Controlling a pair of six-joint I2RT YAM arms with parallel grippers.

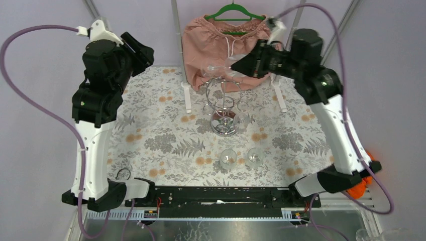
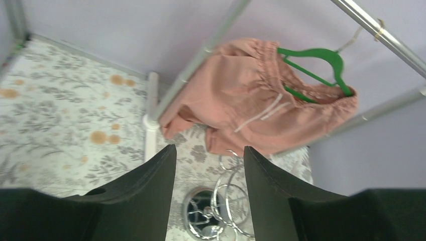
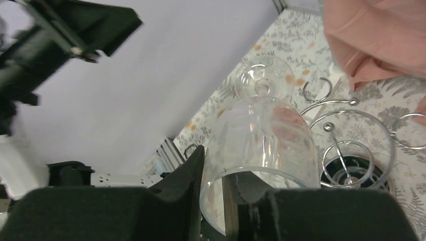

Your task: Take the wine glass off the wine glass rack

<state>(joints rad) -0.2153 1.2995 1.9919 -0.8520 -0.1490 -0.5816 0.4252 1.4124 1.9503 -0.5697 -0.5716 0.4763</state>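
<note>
The chrome wine glass rack stands at the back middle of the floral cloth, with its mirror base and looping arms also in the left wrist view and right wrist view. My right gripper is shut on the rim wall of a clear wine glass, one finger inside the bowl and one outside. The glass lies sideways just above the rack's top. Its foot is close to a curled arm; I cannot tell if they touch. My left gripper is open and empty, raised at the back left.
Two more wine glasses stand on the cloth in front of the rack. Pink shorts on a green hanger hang from a white-posted clothes rail right behind the rack.
</note>
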